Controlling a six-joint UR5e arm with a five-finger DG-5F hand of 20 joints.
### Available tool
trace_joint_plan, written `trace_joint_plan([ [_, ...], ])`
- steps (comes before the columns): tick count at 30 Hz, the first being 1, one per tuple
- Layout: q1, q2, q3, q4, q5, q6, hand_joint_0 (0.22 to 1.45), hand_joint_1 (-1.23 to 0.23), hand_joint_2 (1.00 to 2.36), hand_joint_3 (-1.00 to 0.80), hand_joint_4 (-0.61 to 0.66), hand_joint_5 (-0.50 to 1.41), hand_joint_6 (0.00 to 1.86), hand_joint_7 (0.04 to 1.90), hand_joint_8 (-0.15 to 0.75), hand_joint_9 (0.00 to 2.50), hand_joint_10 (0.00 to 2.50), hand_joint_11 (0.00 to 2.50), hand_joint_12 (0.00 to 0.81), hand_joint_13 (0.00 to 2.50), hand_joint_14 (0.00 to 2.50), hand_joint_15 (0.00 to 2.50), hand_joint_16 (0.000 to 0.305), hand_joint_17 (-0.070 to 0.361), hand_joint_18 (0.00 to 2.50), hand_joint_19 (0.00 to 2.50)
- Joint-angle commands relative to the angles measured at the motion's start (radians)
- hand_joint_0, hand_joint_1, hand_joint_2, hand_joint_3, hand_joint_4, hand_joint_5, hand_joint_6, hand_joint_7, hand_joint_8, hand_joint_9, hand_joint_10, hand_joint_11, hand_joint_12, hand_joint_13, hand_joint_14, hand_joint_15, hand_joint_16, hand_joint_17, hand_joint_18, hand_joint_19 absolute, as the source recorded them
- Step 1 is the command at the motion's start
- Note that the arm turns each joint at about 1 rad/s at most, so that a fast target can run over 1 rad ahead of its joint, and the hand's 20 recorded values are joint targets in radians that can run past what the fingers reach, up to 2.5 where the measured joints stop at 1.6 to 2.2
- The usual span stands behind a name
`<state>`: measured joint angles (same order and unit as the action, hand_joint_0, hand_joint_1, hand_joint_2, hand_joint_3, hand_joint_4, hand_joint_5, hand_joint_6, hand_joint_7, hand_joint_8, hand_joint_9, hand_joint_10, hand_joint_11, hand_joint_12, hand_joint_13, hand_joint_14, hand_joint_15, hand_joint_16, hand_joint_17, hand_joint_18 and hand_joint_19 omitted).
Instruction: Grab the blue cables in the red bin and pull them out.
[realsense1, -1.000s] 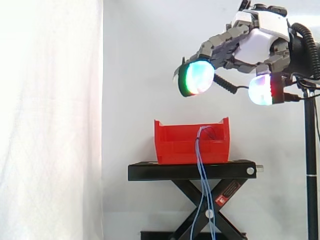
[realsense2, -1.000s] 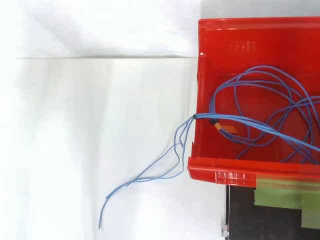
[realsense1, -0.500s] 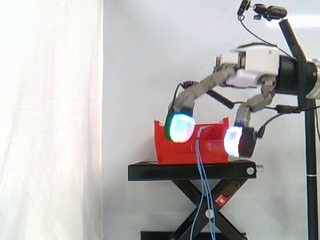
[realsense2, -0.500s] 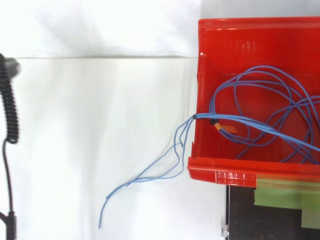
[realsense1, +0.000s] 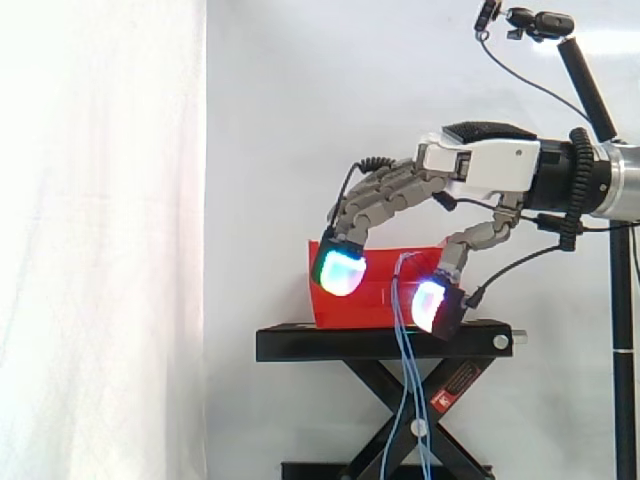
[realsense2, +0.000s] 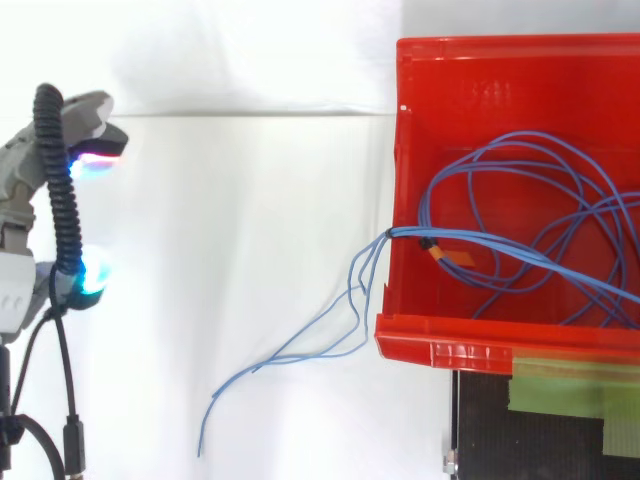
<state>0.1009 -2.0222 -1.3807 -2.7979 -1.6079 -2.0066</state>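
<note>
Approach stage, by my reading: the robot hand (realsense1: 488, 168) hangs near the red bin (realsense2: 450, 350), fingers spread apart and bent downward, glowing fingertips (realsense1: 340, 272) holding nothing. Seen from above, the hand sits well apart from the bin. Thin blue cables (realsense2: 408, 233) lie in loose loops inside the bin, gathered near an orange tag (realsense2: 458, 259), with loose ends trailing over the wall. Next, the hand likely needs to cross to the loops and close around them.
</note>
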Motion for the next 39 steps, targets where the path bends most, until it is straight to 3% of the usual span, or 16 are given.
trace_joint_plan([
  [1,-0.012,-0.001,0.000,0.018,-0.023,-0.732,0.75,-0.98,1.00,-1.00,0.23,0.56,0.01,0.61,0.259,0.66,0.02,0.65,0.365,0.50,0.01,0.36,0.050,0.114,0.43,0.43],
  [6,-0.038,0.000,0.000,0.104,-0.069,-0.738,0.76,-0.98,1.00,-1.00,0.23,0.57,0.01,0.62,0.260,0.66,0.02,0.64,0.365,0.50,0.01,0.35,0.050,0.113,0.44,0.43],
  [11,-0.059,0.000,0.014,0.150,-0.112,-0.775,0.76,-0.99,1.00,-1.00,0.23,0.57,0.01,0.63,0.260,0.66,0.02,0.64,0.365,0.50,0.01,0.35,0.050,0.113,0.43,0.42],
  [15,-0.078,0.000,0.020,0.140,-0.156,-0.820,0.78,-1.00,1.00,-1.00,0.22,0.59,0.01,0.65,0.259,0.66,0.02,0.64,0.361,0.50,0.01,0.35,0.050,0.112,0.43,0.42],
  [18,-0.096,-0.001,0.020,0.118,-0.162,-0.838,0.78,-1.01,1.00,-1.00,0.21,0.60,0.01,0.66,0.256,0.65,0.02,0.63,0.361,0.49,0.01,0.35,0.049,0.111,0.43,0.42],
  [22,-0.119,-0.035,0.019,0.060,-0.162,-0.824,0.79,-1.02,1.00,-1.00,0.20,0.60,0.01,0.67,0.256,0.65,0.02,0.63,0.360,0.49,0.01,0.34,0.049,0.110,0.43,0.42],
  [26,-0.135,-0.044,0.019,0.049,-0.165,-0.679,0.79,-1.01,1.00,-1.00,0.20,0.61,0.01,0.66,0.256,0.65,0.02,0.62,0.358,0.49,0.01,0.34,0.049,0.110,0.43,0.42],
  [27,-0.142,-0.043,0.020,-0.005,-0.162,-0.593,0.78,-1.01,1.00,-1.00,0.20,0.61,0.01,0.66,0.255,0.65,0.02,0.61,0.359,0.49,0.01,0.33,0.049,0.110,0.43,0.42],
  [28,-0.142,-0.043,0.020,-0.005,-0.162,-0.593,0.78,-1.00,1.00,-1.00,0.20,0.61,0.01,0.66,0.258,0.65,0.02,0.61,0.359,0.48,0.01,0.34,0.049,0.110,0.43,0.43],
  [29,-0.145,-0.043,0.034,-0.114,-0.161,-0.493,0.78,-1.00,1.00,-1.00,0.20,0.62,0.01,0.66,0.256,0.65,0.02,0.61,0.360,0.48,0.01,0.34,0.049,0.110,0.43,0.42],
  [31,-0.148,-0.044,0.069,-0.224,-0.158,-0.399,0.78,-1.00,1.00,-1.00,0.20,0.62,0.01,0.66,0.255,0.65,0.02,0.61,0.360,0.48,0.01,0.33,0.049,0.110,0.43,0.42],
  [32,-0.148,-0.044,0.069,-0.224,-0.158,-0.399,0.78,-1.00,1.00,-1.00,0.20,0.62,0.01,0.66,0.257,0.65,0.02,0.61,0.360,0.48,0.01,0.33,0.049,0.110,0.43,0.43],
  [34,-0.150,-0.044,0.109,-0.353,-0.156,-0.329,0.78,-0.99,1.00,-1.00,0.20,0.62,0.01,0.66,0.257,0.65,0.02,0.61,0.361,0.48,0.01,0.33,0.049,0.110,0.43,0.43],
  [36,-0.148,-0.044,0.111,-0.413,-0.142,-0.294,0.78,-0.99,1.00,-1.00,0.20,0.62,0.01,0.65,0.256,0.65,0.02,0.60,0.361,0.48,0.01,0.34,0.049,0.110,0.42,0.43],
  [37,-0.150,-0.044,0.111,-0.431,-0.144,-0.260,0.78,-0.99,1.00,-1.00,0.20,0.62,0.01,0.65,0.257,0.65,0.02,0.61,0.361,0.48,0.01,0.33,0.049,0.110,0.43,0.43],
  [39,-0.150,-0.044,0.111,-0.430,-0.142,-0.263,0.78,-0.99,1.00,-1.00,0.20,0.62,0.01,0.65,0.257,0.65,0.02,0.61,0.360,0.48,0.01,0.33,0.049,0.110,0.43,0.42],
])
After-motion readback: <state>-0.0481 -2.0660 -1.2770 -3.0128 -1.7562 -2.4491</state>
